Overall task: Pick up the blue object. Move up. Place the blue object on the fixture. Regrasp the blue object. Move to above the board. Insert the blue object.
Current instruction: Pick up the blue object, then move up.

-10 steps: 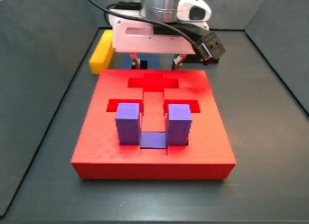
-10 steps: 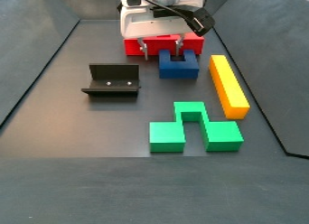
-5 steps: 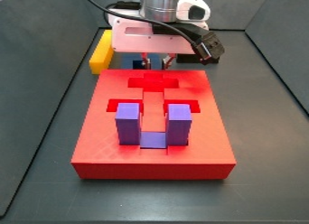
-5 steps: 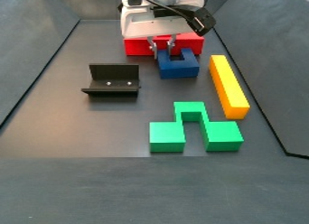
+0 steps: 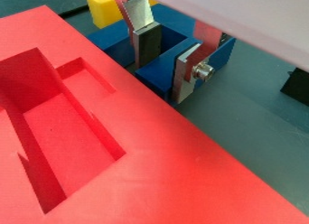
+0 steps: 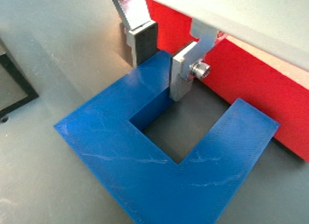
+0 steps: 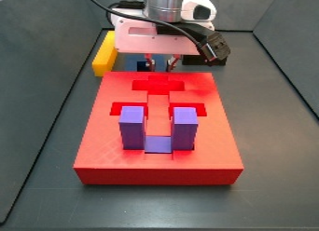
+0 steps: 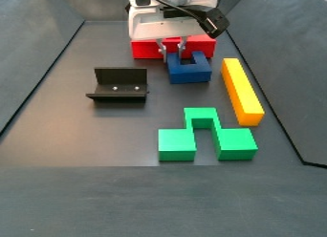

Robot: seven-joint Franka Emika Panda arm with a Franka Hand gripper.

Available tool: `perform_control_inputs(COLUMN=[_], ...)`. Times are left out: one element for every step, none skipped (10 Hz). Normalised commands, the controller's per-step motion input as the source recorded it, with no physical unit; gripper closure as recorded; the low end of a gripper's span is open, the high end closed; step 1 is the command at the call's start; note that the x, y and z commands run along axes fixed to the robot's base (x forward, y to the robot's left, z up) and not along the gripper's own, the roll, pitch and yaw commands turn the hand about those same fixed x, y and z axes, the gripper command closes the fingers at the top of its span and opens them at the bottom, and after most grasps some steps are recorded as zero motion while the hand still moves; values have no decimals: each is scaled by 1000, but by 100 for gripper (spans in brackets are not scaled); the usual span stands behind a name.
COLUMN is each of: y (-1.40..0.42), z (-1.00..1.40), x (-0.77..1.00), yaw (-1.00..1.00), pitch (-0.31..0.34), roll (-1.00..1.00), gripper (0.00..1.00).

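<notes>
At the desk's far edge, beside the board [image 8: 151,47], we see the gripper [image 6: 163,62] low over the blue object [image 6: 169,146], plates straddling one prong, clamped on it. Block on the floor; fixture [image 8: 118,86] holding only purple. Every later step remains.

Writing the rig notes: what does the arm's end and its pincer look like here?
The pincer, low by the blue object beside the board, has two flat silver plate fingers with dark pads and a screw on one plate. Both side views show a white, boxy hand body above it, a grey-silver wrist cylinder, a black wrist module at one side and black cables looping over the top.
</notes>
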Motion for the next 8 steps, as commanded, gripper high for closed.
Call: perform_control_inputs(y=[0, 0, 0, 0, 0, 0, 0, 0], z=[0, 0, 0, 0, 0, 0, 0, 833], x=[0, 0, 0, 0, 0, 0, 0, 0], yaw=[0, 0, 0, 0, 0, 0, 0, 0], pitch=[0, 0, 0, 0, 0, 0, 0, 0], roll=[0, 0, 0, 0, 0, 0, 0, 0], gripper=[100, 100, 100, 100, 100, 100, 100, 100])
